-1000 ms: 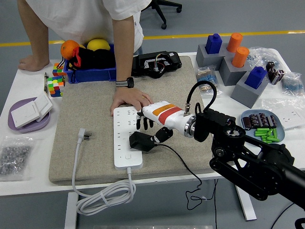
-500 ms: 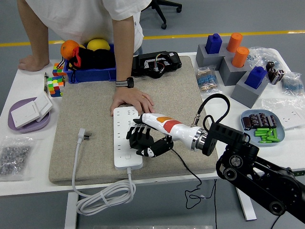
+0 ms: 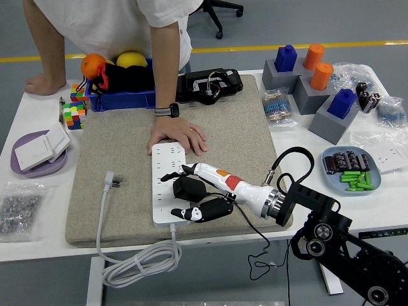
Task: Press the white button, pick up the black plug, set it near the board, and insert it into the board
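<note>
A: Black plug (image 3: 187, 188) is sitting on the white power strip (image 3: 169, 185), about halfway along it, and the right robot hand (image 3: 191, 194) is opening around it, thumb and forefinger letting go of it from above and below. The plug's thin black cord (image 3: 255, 231) is trailing off the mat toward the near edge of the bench (image 3: 38, 239).

B: Why was it gripping from the side like that?

A: I judge it left the prongs facing down at the sockets, so the hand could press straight in. Whether the prongs are seated yet, I cannot tell; the fingers are hiding the underside.

B: And the strip's own lead?

A: Its white cable (image 3: 137, 258) is looping over the near edge, with its white plug (image 3: 113, 181) lying loose on the grey mat (image 3: 127, 140), so the strip looks unpowered.

B: Farther back?

A: A person's hand (image 3: 177, 136) is pressing flat at the strip's far end, probably steadying it against the push. The mat is likely stopping it from sliding, too.

B: Any writing to read?

A: None that I can make out. The strip shows no legible brand, and the robot hand carries only orange and red bands.
</note>
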